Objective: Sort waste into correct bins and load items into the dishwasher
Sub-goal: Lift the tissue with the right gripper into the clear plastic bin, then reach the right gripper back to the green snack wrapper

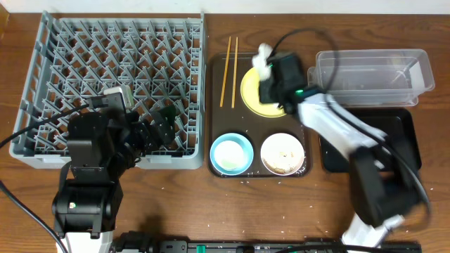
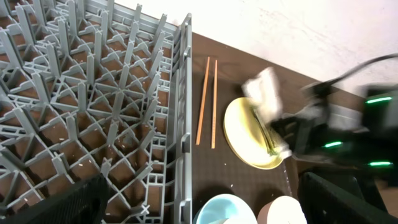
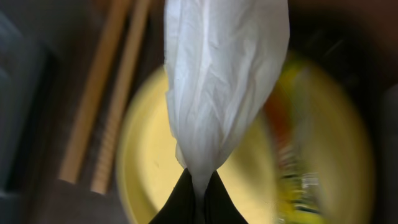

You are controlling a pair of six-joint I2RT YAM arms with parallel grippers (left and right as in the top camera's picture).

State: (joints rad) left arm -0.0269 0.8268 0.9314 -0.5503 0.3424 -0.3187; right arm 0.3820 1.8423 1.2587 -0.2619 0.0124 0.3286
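Observation:
My right gripper (image 1: pixel 269 76) is shut on the white crumpled napkin (image 1: pixel 264 57) and holds it just above the yellow plate (image 1: pixel 253 98). In the right wrist view the napkin (image 3: pixel 224 81) hangs pinched between the fingertips (image 3: pixel 199 190); the green-and-orange wrapper (image 3: pixel 292 162) lies blurred on the plate (image 3: pixel 149 155). The chopsticks (image 1: pixel 228 63) lie left of the plate. The light blue bowl (image 1: pixel 231 153) and the white bowl (image 1: pixel 283 153) holding crumbs sit on the brown tray. My left gripper (image 1: pixel 165 121) is open and empty over the grey dish rack (image 1: pixel 49 84). The cup is out of view.
The brown serving tray (image 1: pixel 213 105) lies between the rack and the bins. The clear tub (image 1: pixel 373 74) stands at the back right, with the glossy black tray (image 1: pixel 404 133) in front of it. The left wrist view shows the rack wall (image 2: pixel 183 93) beside the chopsticks (image 2: pixel 208 99).

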